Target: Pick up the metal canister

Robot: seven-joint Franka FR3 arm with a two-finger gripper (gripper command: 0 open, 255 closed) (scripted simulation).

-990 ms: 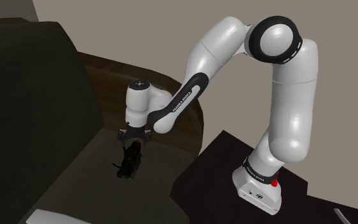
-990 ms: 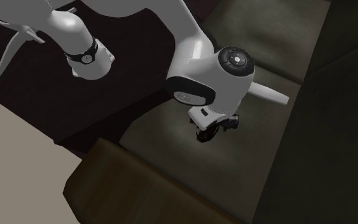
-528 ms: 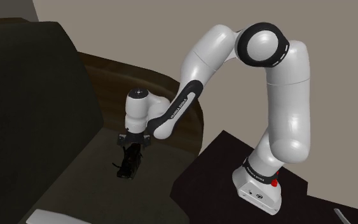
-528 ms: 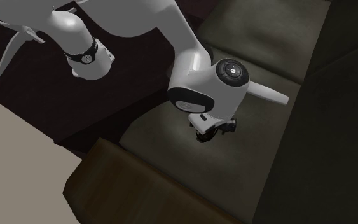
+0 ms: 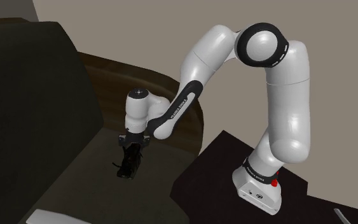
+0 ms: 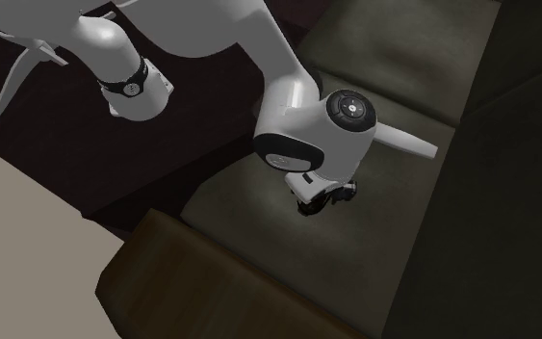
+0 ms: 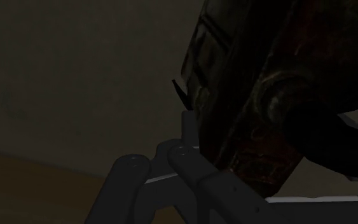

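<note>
In the shoulder view the white arm (image 5: 279, 108) bends down from its stand (image 5: 234, 172) at the lower right toward the middle left of the frame. There the gripper (image 5: 131, 147) points straight down, right on top of the dark canister (image 5: 128, 168). The canister sits on the sofa seat (image 5: 88, 191). The gripper likely comes from above because the seat is soft and low, so the top is the easy way in. The tall sofa back (image 5: 31, 95) stands near at the left, so there is not much room that way. Straight up looks free. In the second exterior view the round white wrist covers most of the gripper (image 6: 321, 198) in the middle of the frame. A small dark bit below it may be the canister, but that is hard to tell. The seat has bare room around it, and the brown armrest (image 6: 192, 279) edges it at the lower left. In the wrist view the canister (image 7: 247, 95) looks big and very close, dark with rusty brown marks. It lies between the fingers (image 7: 193, 168), which stand on either side of it. The picture is too dim to tell whether they are pinching it or only standing beside it. It looks like the grabbing step, and lifting straight up would likely be the safest next move.
</note>
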